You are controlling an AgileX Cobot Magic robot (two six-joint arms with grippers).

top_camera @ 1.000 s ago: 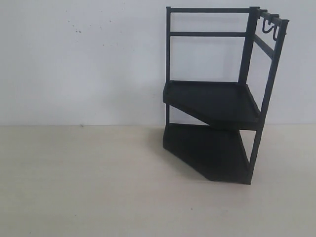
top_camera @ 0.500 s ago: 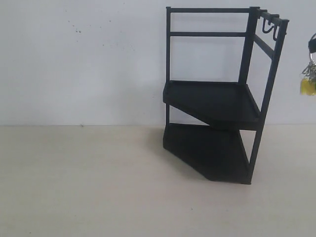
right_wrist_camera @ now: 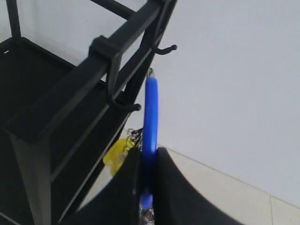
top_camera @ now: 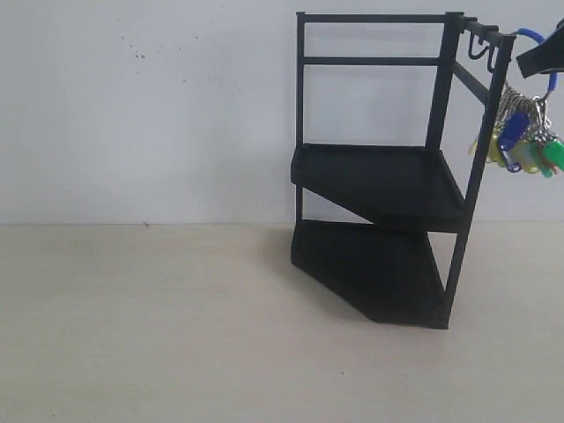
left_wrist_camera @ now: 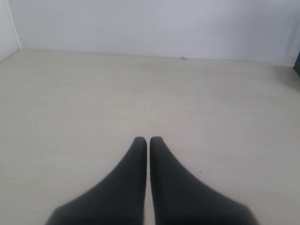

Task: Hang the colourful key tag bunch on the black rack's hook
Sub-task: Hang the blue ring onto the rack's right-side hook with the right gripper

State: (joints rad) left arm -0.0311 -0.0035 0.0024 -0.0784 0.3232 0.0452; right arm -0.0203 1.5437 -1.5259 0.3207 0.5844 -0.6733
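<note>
The black rack [top_camera: 388, 176] stands on the table against the wall, with hooks [top_camera: 480, 55] on its right top rail. The colourful key tag bunch [top_camera: 524, 141] hangs in the air just right of the rack's right post, below its blue loop [top_camera: 533, 37]. My right gripper [top_camera: 545, 53] comes in at the right edge, shut on that loop. In the right wrist view the blue loop [right_wrist_camera: 150, 117] sits clamped between the fingers of the right gripper [right_wrist_camera: 149, 154], close beside one hook [right_wrist_camera: 123, 104]; a yellow tag [right_wrist_camera: 116, 157] shows below. My left gripper [left_wrist_camera: 148, 139] is shut and holds nothing.
A pale table top [top_camera: 159, 326] spreads left and in front of the rack. A white wall [top_camera: 141, 106] stands right behind it. A second hook [right_wrist_camera: 165, 48] sits farther along the same rail.
The right gripper has carried the bunch leftward and upward from the right edge. One second ago both were only partly in view; now the tags hang next to the rack's right post.
</note>
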